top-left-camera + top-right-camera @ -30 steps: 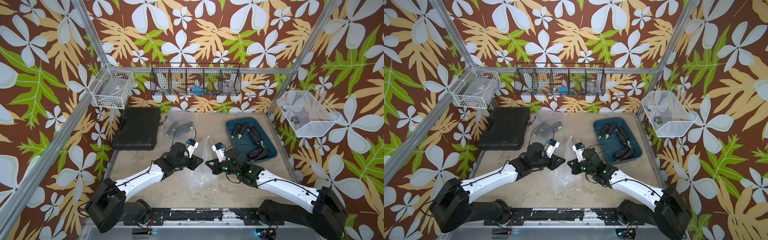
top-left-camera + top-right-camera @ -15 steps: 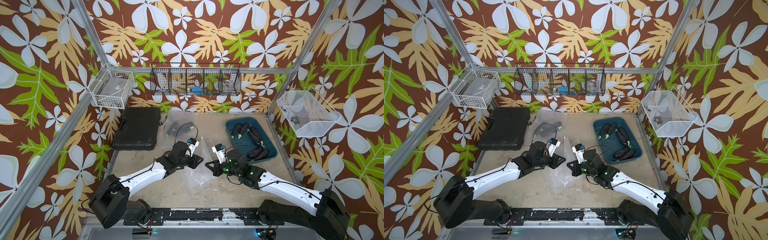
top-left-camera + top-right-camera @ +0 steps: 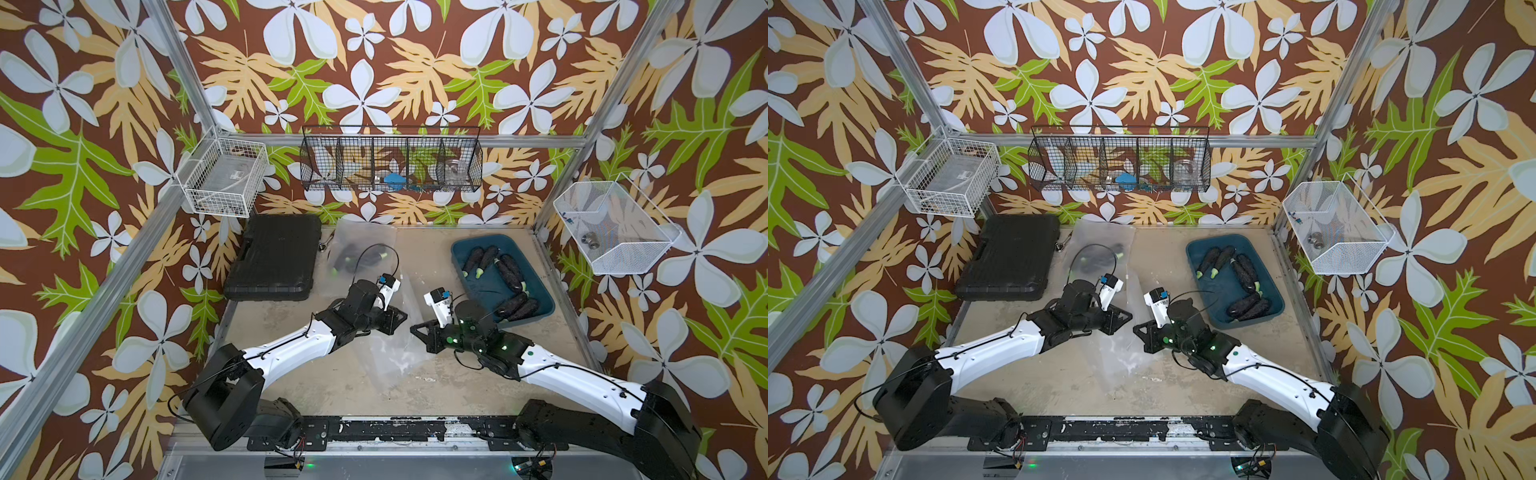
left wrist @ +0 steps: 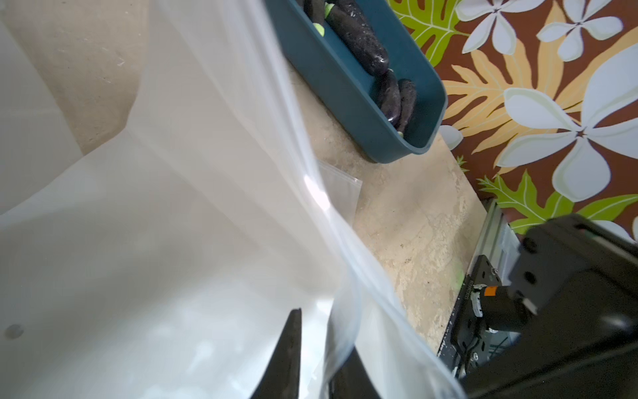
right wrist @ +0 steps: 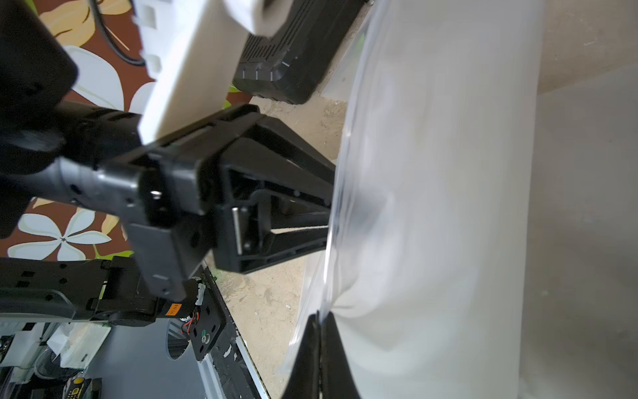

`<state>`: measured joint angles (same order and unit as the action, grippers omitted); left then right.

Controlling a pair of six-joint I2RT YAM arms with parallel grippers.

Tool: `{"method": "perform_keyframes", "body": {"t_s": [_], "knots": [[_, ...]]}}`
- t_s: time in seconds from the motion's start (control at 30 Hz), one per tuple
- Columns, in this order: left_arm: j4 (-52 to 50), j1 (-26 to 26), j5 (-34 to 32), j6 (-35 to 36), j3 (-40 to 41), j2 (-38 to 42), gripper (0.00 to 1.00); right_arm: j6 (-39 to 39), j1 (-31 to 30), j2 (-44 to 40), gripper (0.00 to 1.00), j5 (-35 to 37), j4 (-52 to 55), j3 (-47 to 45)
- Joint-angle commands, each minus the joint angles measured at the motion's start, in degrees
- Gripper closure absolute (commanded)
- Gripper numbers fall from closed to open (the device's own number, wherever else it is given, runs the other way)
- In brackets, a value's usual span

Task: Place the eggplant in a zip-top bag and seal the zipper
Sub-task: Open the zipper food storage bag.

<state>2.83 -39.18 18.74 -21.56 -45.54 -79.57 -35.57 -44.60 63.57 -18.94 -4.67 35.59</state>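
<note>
So that an eggplant (image 3: 509, 272) can enter, the zip-top bag (image 3: 384, 353) near the blue tray (image 3: 545, 309) is held pinched in the closed right gripper, with the left gripper (image 3: 402, 318) part open at its rim.

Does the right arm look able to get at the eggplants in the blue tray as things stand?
Probably not yet: the tray lies close with nothing between, but the right hand grips the zip-top bag.

At the frame's edge the right gripper (image 5: 319, 333) pinches the bag (image 5: 431, 207) by its rim, while mid-frame the left gripper (image 5: 327, 226) is part open at the same rim, a case (image 5: 286, 69) behind it.
</note>
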Motion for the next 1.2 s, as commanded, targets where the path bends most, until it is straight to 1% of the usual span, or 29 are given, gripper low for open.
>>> {"method": "perform_keyframes", "body": {"t_s": [0.0,0.07,0.27,0.3,0.37,0.4,0.5,0.67,0.8,0.9,0.97,1.03,1.1,1.17], "knots": [[-1.2,0.0,-3.7,1.0,-0.8,0.1,0.83,0.5,0.0,-1.2,1.00,0.2,-0.9,-0.4],[-1.3,-0.1,-4.2,1.0,-1.1,0.0,0.83,0.5,0.0,-1.7,1.00,0.2,-0.4,-0.9],[-0.7,-0.1,-3.1,0.0,-2.7,-1.1,0.78,0.2,0.0,-1.5,1.00,-0.9,-0.8,-1.6],[-0.6,0.0,-3.4,-0.4,-2.8,-1.3,0.79,0.2,0.0,-1.6,1.00,-0.7,-0.7,-1.6],[-0.4,-0.1,-3.4,-0.7,-2.8,-1.1,0.88,0.1,0.0,-1.9,1.00,0.7,-0.1,-1.7],[-0.3,-0.1,-2.9,-0.6,-2.8,-0.9,0.92,0.2,0.0,-2.0,1.00,1.9,0.4,-1.8],[-1.0,-0.1,-0.4,-0.3,-3.1,0.1,0.99,0.7,0.6,-1.6,1.00,5.4,2.2,-1.4],[-3.3,-0.1,1.0,0.3,-2.9,2.7,1.00,2.8,4.4,-0.3,1.00,6.3,3.9,1.0],[-5.8,-0.1,1.3,0.6,-4.1,3.5,1.00,6.4,5.5,2.1,1.00,6.4,6.4,5.4],[-7.9,-0.4,1.7,1.6,-5.6,2.7,1.00,8.6,5.5,4.4,0.87,5.5,7.8,8.8],[-8.8,-0.5,2.4,2.4,-6.3,2.5,1.00,9.9,5.5,6.3,0.74,5.2,9.1,11.0],[-9.5,-0.5,3.2,2.9,-6.9,2.5,1.00,11.2,5.5,8.1,0.66,6.5,11.1,13.1],[-10.4,-0.6,3.7,3.5,-7.5,2.5,1.00,12.1,5.5,9.4,0.62,8.1,12.5,14.7],[-11.2,-0.6,3.8,4.0,-8.0,2.7,1.00,12.9,5.5,10.5,0.61,9.8,13.8,15.8]]}}
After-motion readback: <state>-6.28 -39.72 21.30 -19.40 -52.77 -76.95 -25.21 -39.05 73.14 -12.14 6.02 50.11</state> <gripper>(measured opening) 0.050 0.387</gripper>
